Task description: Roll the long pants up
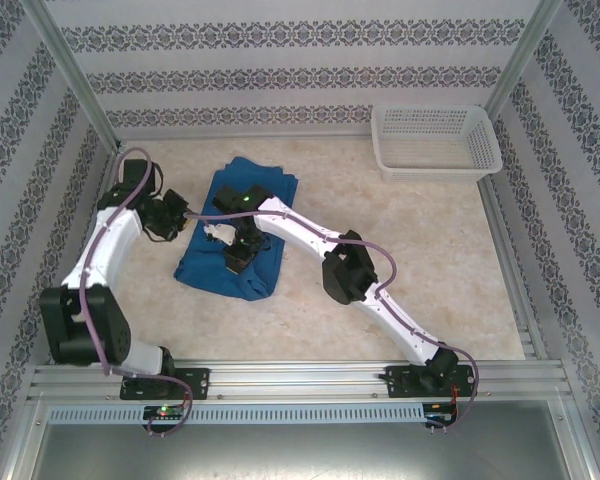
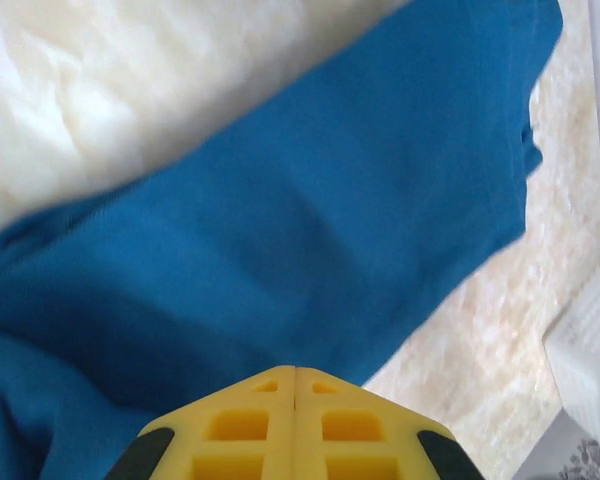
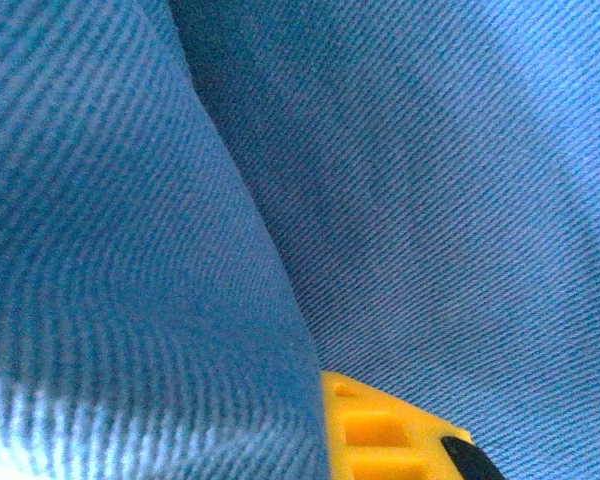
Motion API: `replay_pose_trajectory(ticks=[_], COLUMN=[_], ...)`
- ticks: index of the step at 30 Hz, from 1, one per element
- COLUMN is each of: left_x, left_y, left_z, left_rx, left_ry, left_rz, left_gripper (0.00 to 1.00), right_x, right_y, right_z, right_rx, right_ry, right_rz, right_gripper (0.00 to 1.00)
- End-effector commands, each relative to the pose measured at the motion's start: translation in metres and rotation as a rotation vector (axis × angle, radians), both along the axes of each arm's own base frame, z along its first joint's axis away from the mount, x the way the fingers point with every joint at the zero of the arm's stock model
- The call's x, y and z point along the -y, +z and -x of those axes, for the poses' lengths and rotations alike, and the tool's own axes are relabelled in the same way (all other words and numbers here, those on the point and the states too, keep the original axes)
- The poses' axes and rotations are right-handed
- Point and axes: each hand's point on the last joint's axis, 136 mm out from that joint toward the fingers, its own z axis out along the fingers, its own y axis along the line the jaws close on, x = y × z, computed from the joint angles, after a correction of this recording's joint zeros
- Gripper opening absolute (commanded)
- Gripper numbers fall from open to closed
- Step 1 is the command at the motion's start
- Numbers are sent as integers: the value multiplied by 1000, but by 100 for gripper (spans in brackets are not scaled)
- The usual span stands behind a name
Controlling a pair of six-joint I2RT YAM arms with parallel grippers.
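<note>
Lying folded left of centre on the table (image 1: 460,250) in the top view, the long pants (image 1: 205,265) have the left jaws at their left edge and the right jaws down on their middle, with a white basket (image 1: 435,140) well apart at the upper right. From the left wrist, the pants cross the frame from lower left to upper right over the pale table, and the yellow fingers (image 2: 270,430) at the bottom edge meet with no gap and nothing between them. From the right wrist, a raised fold (image 3: 130,250) of blue cloth on the left runs down to the one yellow finger (image 3: 380,430) in sight, the right jaws pinched on that fold.
</note>
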Motion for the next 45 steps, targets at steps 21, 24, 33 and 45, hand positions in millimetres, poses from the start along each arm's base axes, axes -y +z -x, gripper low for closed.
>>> replay_pose_trajectory(ticks=[21, 24, 33, 45], left_x=[33, 27, 1, 4], left_y=[-67, -67, -37, -54], left_z=[62, 66, 100, 105], left_rx=[-177, -191, -169, -195], left_ry=[-27, -20, 28, 19], left_rz=[-17, -56, -186, -165], left_gripper=[0, 0, 0, 0], right_x=[2, 4, 5, 6], right_y=[2, 2, -1, 0], right_z=[-26, -25, -21, -19], right_rx=[65, 60, 39, 32], right_ry=[-34, -31, -26, -20], right_rz=[-20, -12, -15, -12], right_gripper=[10, 9, 8, 7])
